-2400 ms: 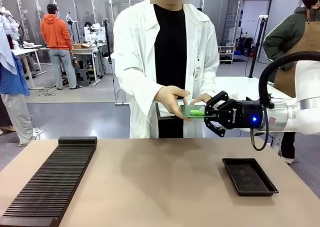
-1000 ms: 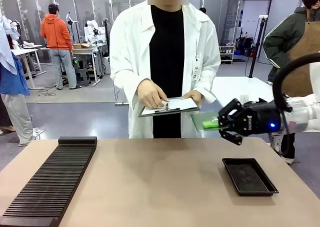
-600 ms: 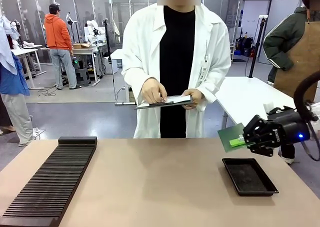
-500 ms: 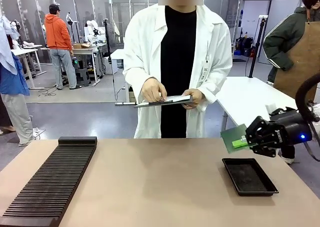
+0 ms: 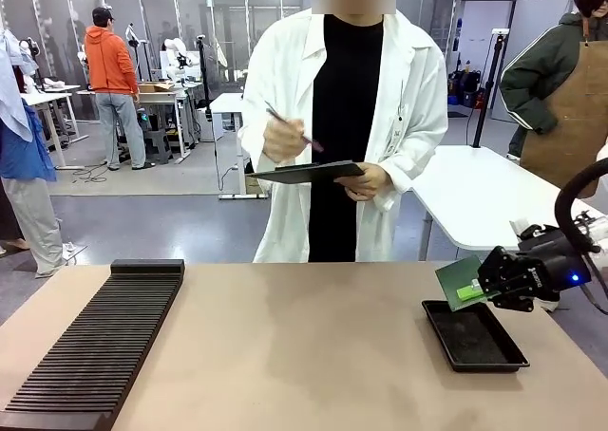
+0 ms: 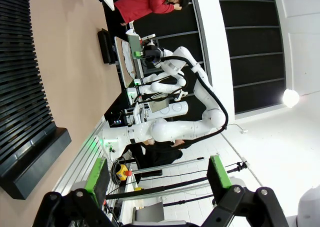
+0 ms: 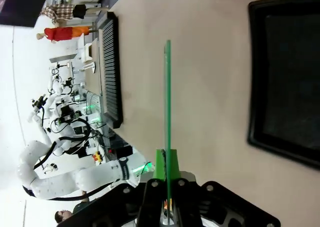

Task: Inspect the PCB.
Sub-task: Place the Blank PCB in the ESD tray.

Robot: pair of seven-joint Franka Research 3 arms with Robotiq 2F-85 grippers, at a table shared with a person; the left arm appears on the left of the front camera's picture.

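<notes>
The PCB (image 5: pixel 455 281), a thin green board, hangs tilted just above the far left corner of the black tray (image 5: pixel 473 335). My right gripper (image 5: pixel 483 285) is shut on its right edge. The right wrist view shows the PCB (image 7: pixel 167 102) edge-on as a thin green line rising from between the green pads (image 7: pixel 161 164), with my right gripper (image 7: pixel 167 163) shut on it. My left gripper (image 6: pixel 157 179) stands open and holds nothing. Across the table, a person in a white coat holds a clipboard (image 5: pixel 309 173) in one hand and a pen in the other.
A long black slotted rack (image 5: pixel 95 346) lies along the table's left side, and it is also in view as the rack (image 7: pixel 111 72) and the rack (image 6: pixel 25 87). The tray (image 7: pixel 285 77) sits at the right. Bare tan tabletop (image 5: pixel 304 355) lies between them.
My right gripper has carried the PCB down and to the right, away from the person, to just above the tray. The person has raised the pen hand above the clipboard.
</notes>
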